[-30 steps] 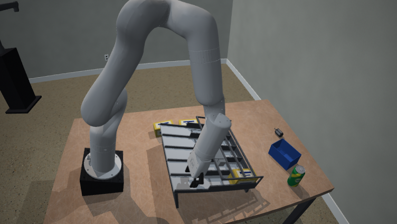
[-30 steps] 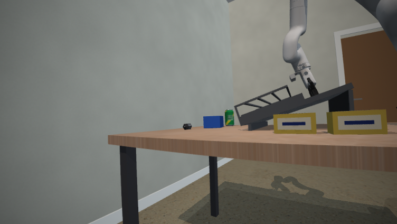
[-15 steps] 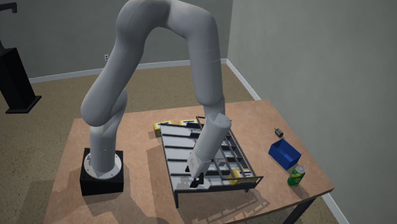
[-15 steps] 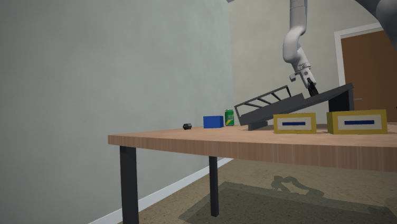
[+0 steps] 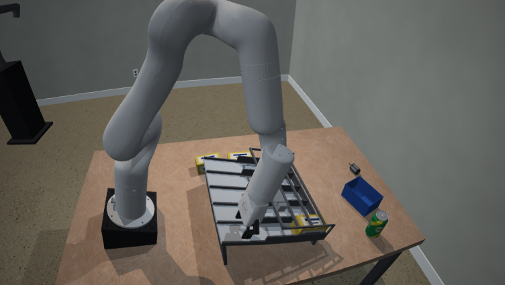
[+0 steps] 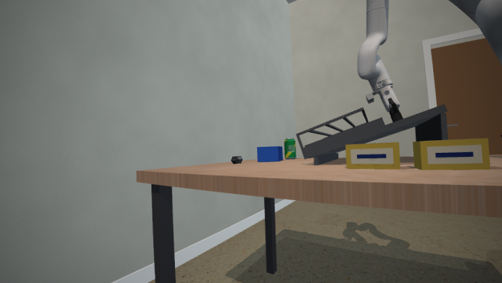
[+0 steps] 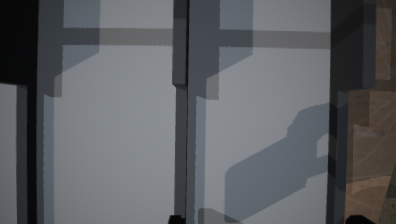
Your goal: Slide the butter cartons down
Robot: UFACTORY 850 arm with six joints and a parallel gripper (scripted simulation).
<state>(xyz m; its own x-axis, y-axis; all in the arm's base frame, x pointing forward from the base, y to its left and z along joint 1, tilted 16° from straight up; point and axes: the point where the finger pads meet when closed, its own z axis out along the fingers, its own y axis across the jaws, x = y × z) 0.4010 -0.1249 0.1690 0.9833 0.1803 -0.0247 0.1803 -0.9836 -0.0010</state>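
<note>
The dark sloped shelf stands mid-table, its low end with the rail stop on the right. One yellow butter carton lies in the nearest lane, against the stop. Two more butter cartons lie flat on the table behind the shelf; they also show in the exterior view. My gripper hangs just above the nearest lane, uphill of the carton and apart from it. It is open and empty. It also shows in the exterior view. The wrist view shows bare grey lanes and a dark divider.
A blue bin, a green can and a small black object stand on the table to the right of the shelf. The arm's base is at the left. The table's front edge is close below the shelf.
</note>
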